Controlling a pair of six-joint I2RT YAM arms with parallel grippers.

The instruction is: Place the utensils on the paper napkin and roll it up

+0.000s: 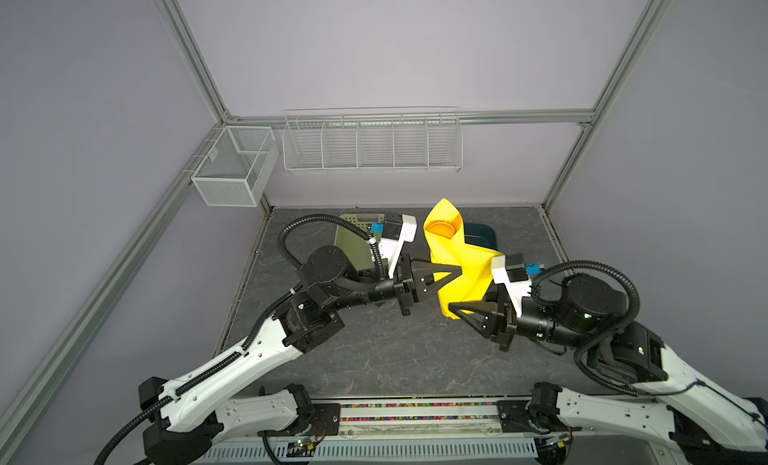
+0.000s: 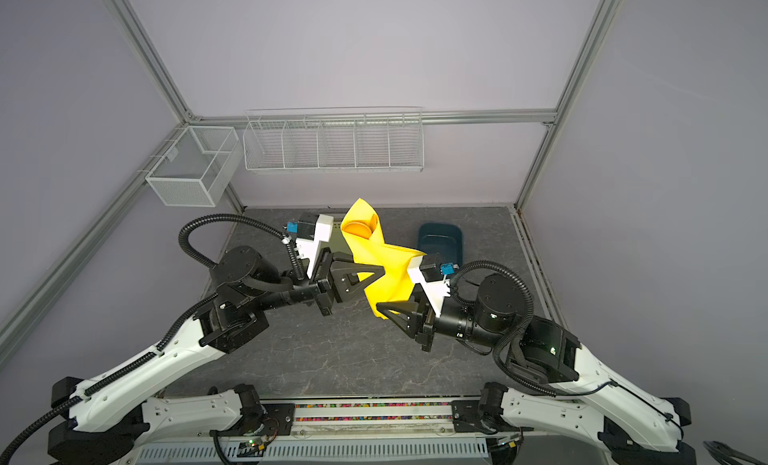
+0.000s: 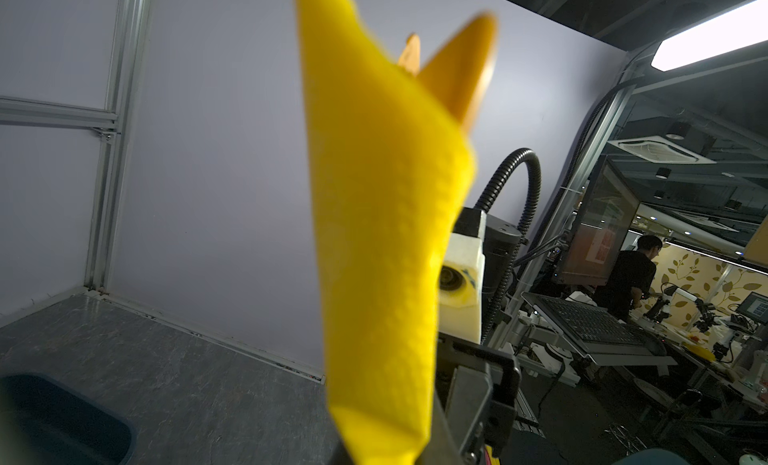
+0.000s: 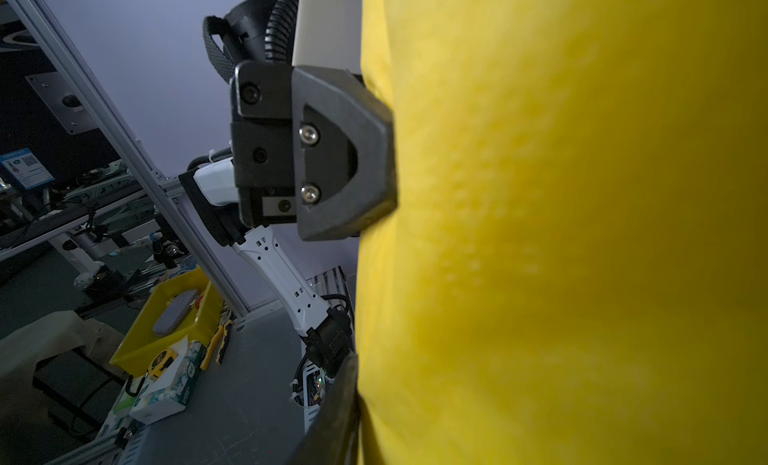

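While my left jaws are clamping shut on the middle of the paper napkin (image 1: pixel 446 251), I am holding it up off the counter (image 1: pixel 374 350) as a loose cone, with its open mouth facing up. Both top views are showing the round bowl of the orange spoon (image 1: pixel 442 231) sitting in that mouth. My left wrist view is showing the bowl poking out of the paper beside a second, smaller orange tip (image 3: pixel 410 53) that I cannot name. The rest of the utensils are hiding inside the yellow wrap.

My right jaws are standing at the cone's lower end, with one finger (image 1: pixel 484 323) lying along the bottom fold. The napkin is filling most of my right wrist view and covering the far finger, so I cannot tell whether these jaws are pinching the paper or only standing narrow around it.

Behind my left arm the pale green perforated basket (image 1: pixel 347 244) is sitting on the counter, mostly covered by the arm. A dark teal tub (image 2: pixel 440 242) is sitting near the back edge, apart from the napkin. A white wire rack (image 1: pixel 372 147) and a mesh box (image 1: pixel 232 172) are hanging on the frame behind.
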